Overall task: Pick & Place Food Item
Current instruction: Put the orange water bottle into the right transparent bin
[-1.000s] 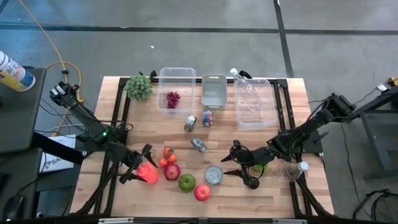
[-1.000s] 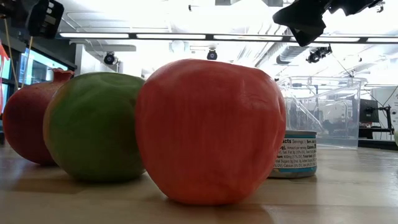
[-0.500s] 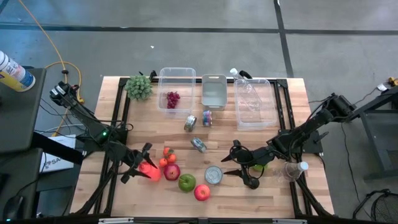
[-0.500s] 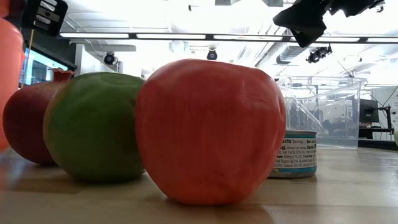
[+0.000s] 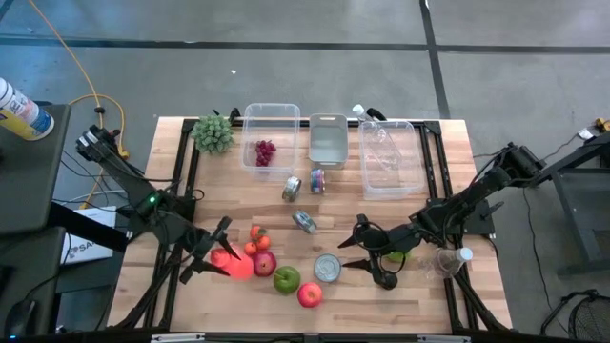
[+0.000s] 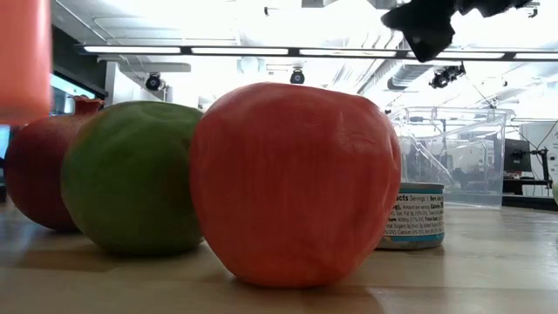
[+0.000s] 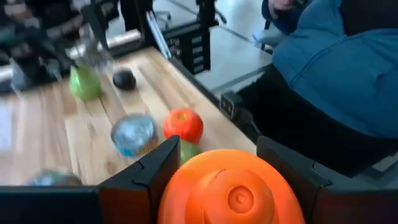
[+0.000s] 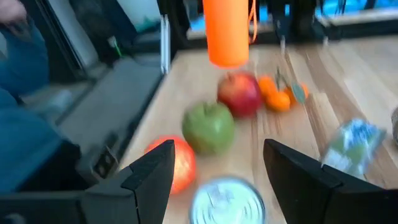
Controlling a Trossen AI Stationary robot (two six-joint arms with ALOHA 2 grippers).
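My left gripper point(image 5: 212, 253) is shut on an orange cylinder-shaped item point(image 5: 230, 259), near the table's near-left part. The right wrist view shows this item point(image 8: 227, 31) hanging upright above the wood, and it fills the upper left corner of the low view point(image 6: 22, 61). Beside it lie a pomegranate point(image 5: 264, 263), a green apple point(image 5: 286, 279), a red apple point(image 5: 309, 294) and small oranges point(image 5: 257, 238). My right gripper point(image 5: 368, 259) is open and holds nothing, next to a tin can point(image 5: 327, 268) and a green pear point(image 5: 395, 255). My left gripper pinches the orange item between its two fingers point(image 7: 146, 174), one on each side of its rounded upper end point(image 7: 227, 196). The fingers come slanting down from the table's left. The item hangs upright below them, and its lower end point(image 8: 227, 61) is clear of the table.
Along the far edge stand a clear bin with grapes point(image 5: 265, 138), a grey bin point(image 5: 327, 140) and a second clear bin point(image 5: 391, 157), beside a leafy green bunch point(image 5: 213, 133). A bottle point(image 5: 448, 257) lies near the right arm. A person in blue point(image 7: 336, 68) sits beyond the near edge.
My left gripper, now shut on the orange item, has lifted it clear of the table. It has also carried it a little toward the pomegranate and the table's far side. In the low view the item has come in from the left and risen.
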